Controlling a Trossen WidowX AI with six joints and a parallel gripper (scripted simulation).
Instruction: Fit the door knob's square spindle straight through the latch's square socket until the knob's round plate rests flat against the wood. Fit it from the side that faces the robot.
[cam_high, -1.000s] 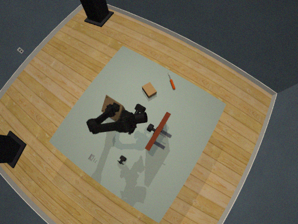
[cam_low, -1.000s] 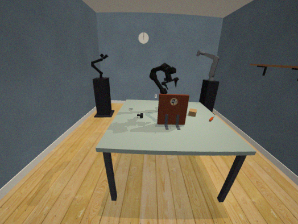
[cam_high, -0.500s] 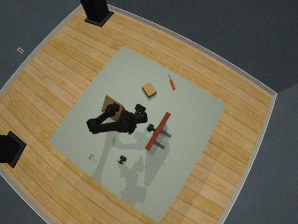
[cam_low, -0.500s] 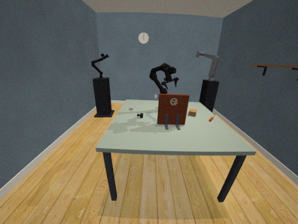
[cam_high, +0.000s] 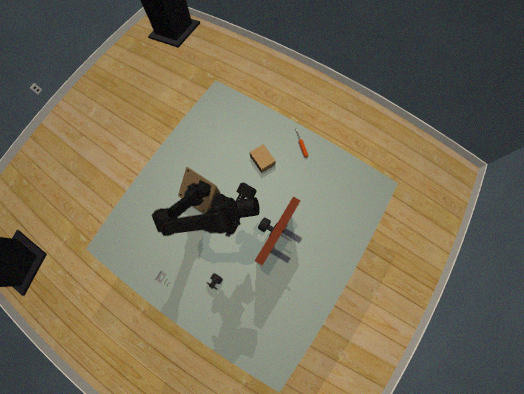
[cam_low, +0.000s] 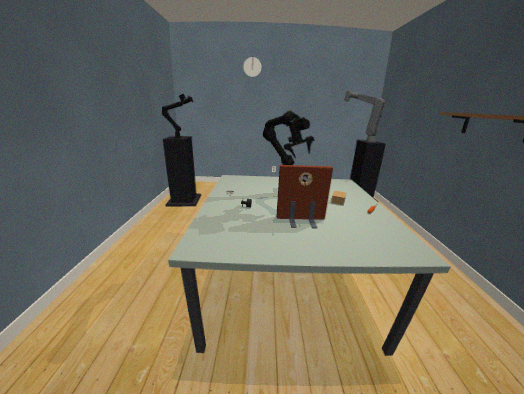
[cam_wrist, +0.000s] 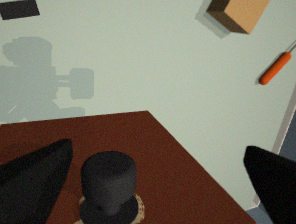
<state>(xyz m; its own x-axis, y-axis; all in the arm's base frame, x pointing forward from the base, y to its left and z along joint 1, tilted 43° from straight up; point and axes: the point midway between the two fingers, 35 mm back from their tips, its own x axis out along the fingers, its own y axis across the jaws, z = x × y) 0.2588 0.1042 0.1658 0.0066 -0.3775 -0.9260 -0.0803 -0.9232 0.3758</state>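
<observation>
With the upright red-brown panel (cam_high: 271, 243) (cam_low: 290, 186) (cam_wrist: 145, 145) as our landmark, our gripper (cam_low: 302, 151) (cam_wrist: 160, 150) is spread open and empty above it, and the black door knob (cam_high: 265, 225) (cam_wrist: 108, 175) sits at its robot-facing side.

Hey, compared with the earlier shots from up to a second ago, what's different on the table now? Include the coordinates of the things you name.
Nothing visibly changed. The gripper (cam_low: 301, 150) (cam_wrist: 160, 150) remains open near the upright board (cam_high: 291, 210) (cam_low: 295, 192) (cam_wrist: 150, 145), and the knob on it (cam_high: 264, 224) (cam_wrist: 108, 175), the loose knob (cam_high: 215, 280) (cam_low: 247, 203), wooden block (cam_high: 263, 157) (cam_low: 338, 198) (cam_wrist: 245, 15) and orange-handled tool (cam_high: 303, 148) (cam_low: 371, 209) (cam_wrist: 275, 68) all stayed put.
</observation>
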